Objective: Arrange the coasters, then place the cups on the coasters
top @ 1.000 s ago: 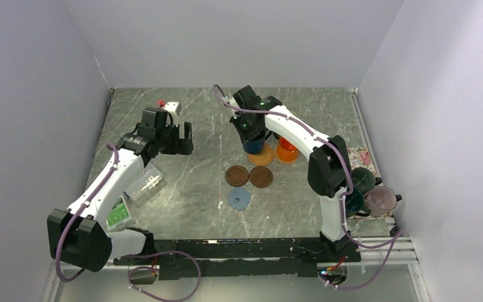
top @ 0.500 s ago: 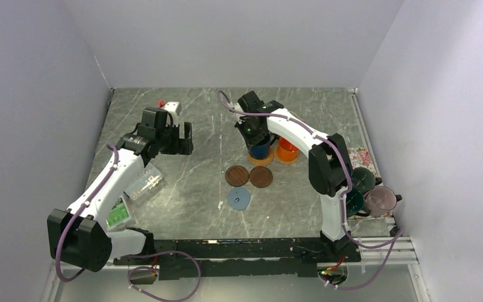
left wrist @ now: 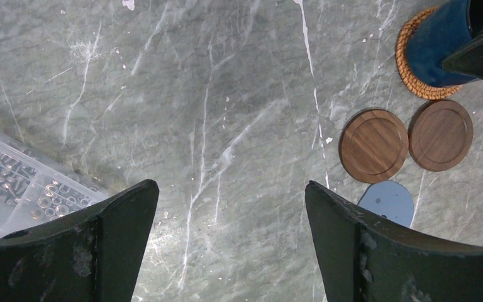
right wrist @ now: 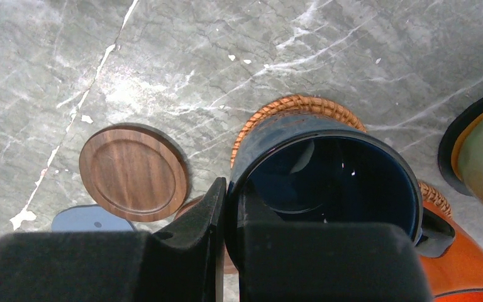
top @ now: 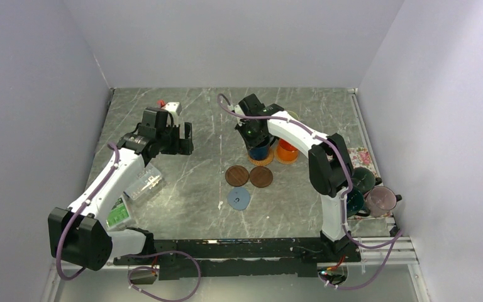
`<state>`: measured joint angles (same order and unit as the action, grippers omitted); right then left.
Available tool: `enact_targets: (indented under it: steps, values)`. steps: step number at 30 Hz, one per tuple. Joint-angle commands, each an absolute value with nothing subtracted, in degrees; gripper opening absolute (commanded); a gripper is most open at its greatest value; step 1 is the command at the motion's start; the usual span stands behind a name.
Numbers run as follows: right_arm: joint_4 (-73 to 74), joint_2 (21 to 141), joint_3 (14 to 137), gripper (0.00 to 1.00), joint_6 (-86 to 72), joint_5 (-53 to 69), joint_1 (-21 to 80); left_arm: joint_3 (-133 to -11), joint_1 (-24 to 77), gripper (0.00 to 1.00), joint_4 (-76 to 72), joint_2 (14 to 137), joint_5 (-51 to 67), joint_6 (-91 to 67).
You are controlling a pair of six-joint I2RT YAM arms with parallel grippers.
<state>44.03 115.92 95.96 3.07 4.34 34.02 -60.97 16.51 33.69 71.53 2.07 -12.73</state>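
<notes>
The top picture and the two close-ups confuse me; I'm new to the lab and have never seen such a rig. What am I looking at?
Two robot arms are bolted to the near edge of a marbled table. The wide picture comes from a fixed camera above and behind them. Each close-up comes from a camera on one wrist, looking past its own claw. The left claw is open and holds nothing. The right claw is shut on the rim of a dark blue cup over a woven coaster, beside an orange cup. Nearby lie two wooden coasters and a blue-grey one. More cups wait at the right edge, and a clear box of small parts lies at the left.
</notes>
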Motion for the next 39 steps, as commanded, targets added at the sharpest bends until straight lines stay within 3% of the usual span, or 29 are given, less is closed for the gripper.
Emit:
enact_targets:
  steps: [1, 24, 39]
  values:
    - [40.6, 112.3, 95.4, 0.0, 4.1, 4.2, 33.5, -61.1, 16.4, 0.93, 32.5, 71.6, 2.0, -11.9]
    - [41.0, 110.6, 92.7, 0.0, 4.6, 2.6, 33.6, -61.1, 16.3, 0.93, 32.5, 71.9, 2.5, -11.8]
    - [41.6, 110.0, 92.3, 0.27, 4.6, 2.0, 33.6, -61.1, 16.3, 0.93, 32.5, 72.1, 2.6, -12.0]
